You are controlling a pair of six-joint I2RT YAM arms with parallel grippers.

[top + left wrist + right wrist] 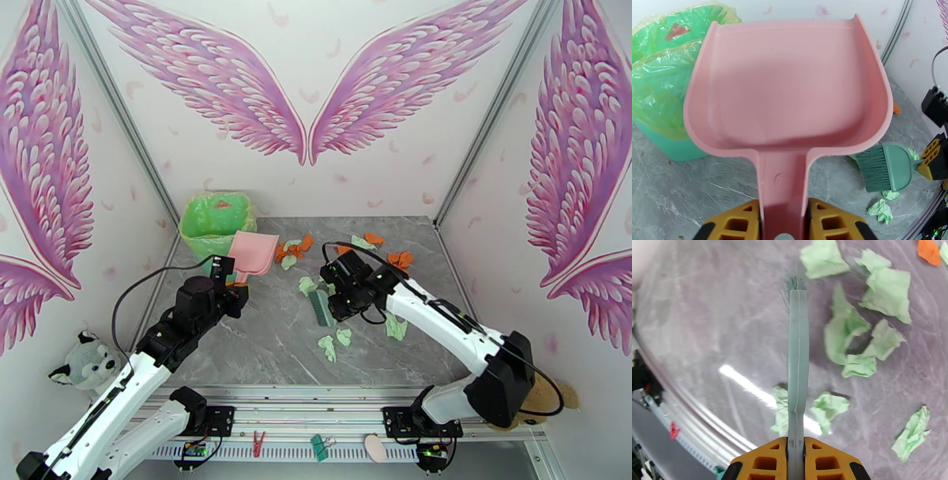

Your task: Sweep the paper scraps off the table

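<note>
The left gripper (784,223) clamped the pink plastic dustpan (790,87), the right gripper (796,459) the green hand brush (798,358) (mid-sweep, seemingly); crumpled paper scraps (845,338) next needed brushing panward.

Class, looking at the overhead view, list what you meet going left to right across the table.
green bin → pink dustpan → orange scraps → green brush → far-right orange scrap
</note>
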